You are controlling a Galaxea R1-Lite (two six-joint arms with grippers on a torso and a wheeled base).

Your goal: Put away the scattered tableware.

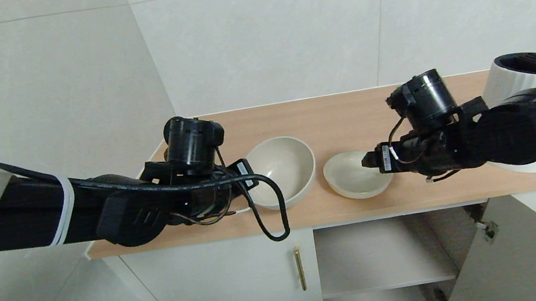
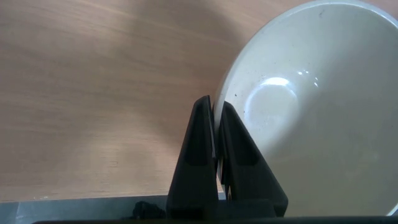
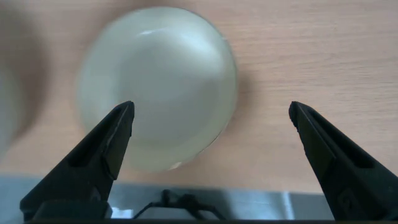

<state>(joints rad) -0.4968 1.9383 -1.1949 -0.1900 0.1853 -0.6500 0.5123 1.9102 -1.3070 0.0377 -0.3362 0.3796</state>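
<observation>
A large cream bowl (image 1: 283, 168) (image 2: 305, 118) rests on the wooden counter (image 1: 336, 114). My left gripper (image 1: 246, 172) (image 2: 214, 121) is shut on its left rim, one finger inside the bowl and one outside. To its right lies a smaller, shallow cream bowl (image 1: 354, 176) (image 3: 158, 87). My right gripper (image 1: 370, 160) (image 3: 211, 118) hovers over that bowl's right side. It is open wide, its fingers (image 3: 115, 134) spread across the bowl and touching nothing.
A white ribbed cylinder (image 1: 525, 77) stands on the counter behind my right arm. Below the counter an open cabinet shows a bare shelf (image 1: 377, 256), its door (image 1: 518, 252) swung out to the right. A closed door with a gold handle (image 1: 299, 268) is left of it.
</observation>
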